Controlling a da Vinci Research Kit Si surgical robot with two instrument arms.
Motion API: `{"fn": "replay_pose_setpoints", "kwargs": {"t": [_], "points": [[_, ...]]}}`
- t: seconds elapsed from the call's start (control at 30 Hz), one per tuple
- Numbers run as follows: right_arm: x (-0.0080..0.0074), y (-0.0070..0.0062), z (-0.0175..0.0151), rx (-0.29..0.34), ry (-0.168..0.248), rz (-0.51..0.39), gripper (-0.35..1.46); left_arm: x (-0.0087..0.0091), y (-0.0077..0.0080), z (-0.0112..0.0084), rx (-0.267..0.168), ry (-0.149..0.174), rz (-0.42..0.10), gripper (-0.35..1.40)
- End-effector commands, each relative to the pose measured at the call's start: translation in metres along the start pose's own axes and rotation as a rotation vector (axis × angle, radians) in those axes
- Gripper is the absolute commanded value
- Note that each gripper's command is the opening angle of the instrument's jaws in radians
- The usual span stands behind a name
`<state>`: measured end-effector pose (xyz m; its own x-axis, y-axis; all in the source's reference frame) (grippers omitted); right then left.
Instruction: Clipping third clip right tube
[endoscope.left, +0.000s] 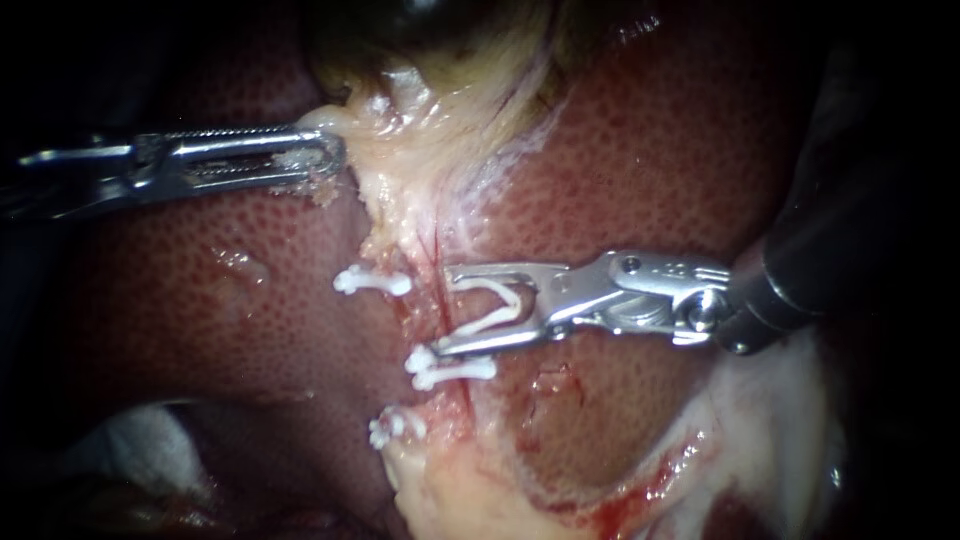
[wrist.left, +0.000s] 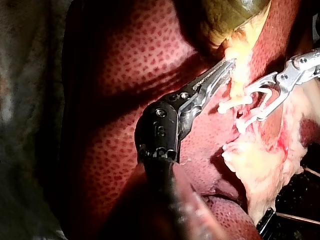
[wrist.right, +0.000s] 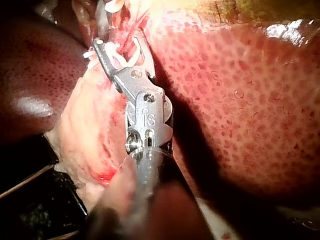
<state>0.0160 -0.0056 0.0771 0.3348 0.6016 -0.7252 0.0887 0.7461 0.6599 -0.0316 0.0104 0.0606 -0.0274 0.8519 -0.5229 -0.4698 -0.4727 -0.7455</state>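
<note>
My right instrument (endoscope.left: 447, 312) comes in from the right. Its jaws stand wide apart with an open white clip (endoscope.left: 495, 305) seated between them. The jaw tips straddle a thin red tube (endoscope.left: 441, 258) that runs down the pale tissue strip. In the right wrist view the same jaws (wrist.right: 117, 47) and clip (wrist.right: 122, 61) reach into this strip. Three closed white clips (endoscope.left: 372, 283) (endoscope.left: 452, 368) (endoscope.left: 395, 427) sit on the strip nearby. My left instrument (endoscope.left: 335, 155) is shut on pale tissue (endoscope.left: 385, 120) just below the dark gallbladder (endoscope.left: 430, 25). The left wrist view shows it (wrist.left: 227, 65) gripping there.
Red mottled liver (endoscope.left: 650, 160) lies on both sides of the strip. Pale fatty tissue (endoscope.left: 470, 500) with a bloody edge (endoscope.left: 640, 490) lies at the lower middle and right. White gauze (endoscope.left: 130, 440) shows at the lower left.
</note>
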Motion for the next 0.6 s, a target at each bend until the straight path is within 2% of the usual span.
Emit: {"fn": "replay_pose_setpoints", "kwargs": {"t": [0.03,0.13,0.27,0.37,0.53,0.6], "points": [[-0.0001,-0.0001,0.0003,0.011,-0.001,0.01,0.5,0.0,0.0,0.0,0.001,0.0,0.0,-0.35],[-0.0002,-0.0002,0.0009,0.04,0.01,0.052,0.49,0.0,0.0,0.0001,0.002,0.0,0.0,-0.35],[-0.0001,-0.0004,0.001,0.105,0.074,0.135,0.49,0.0,0.0,0.0001,0.002,0.0,0.0,-0.35],[0.0,-0.0005,0.001,0.151,0.101,0.182,0.48,0.0,0.0,0.0002,0.002,0.0,0.0,-0.35],[0.0002,-0.0008,0.001,0.204,0.125,0.225,0.46,0.0,0.0,0.0002,0.002,0.0,0.0,-0.35],[0.0004,-0.0009,0.001,0.206,0.131,0.229,0.46,0.0,0.0,0.0002,0.002,0.0,0.0,-0.35]]}}
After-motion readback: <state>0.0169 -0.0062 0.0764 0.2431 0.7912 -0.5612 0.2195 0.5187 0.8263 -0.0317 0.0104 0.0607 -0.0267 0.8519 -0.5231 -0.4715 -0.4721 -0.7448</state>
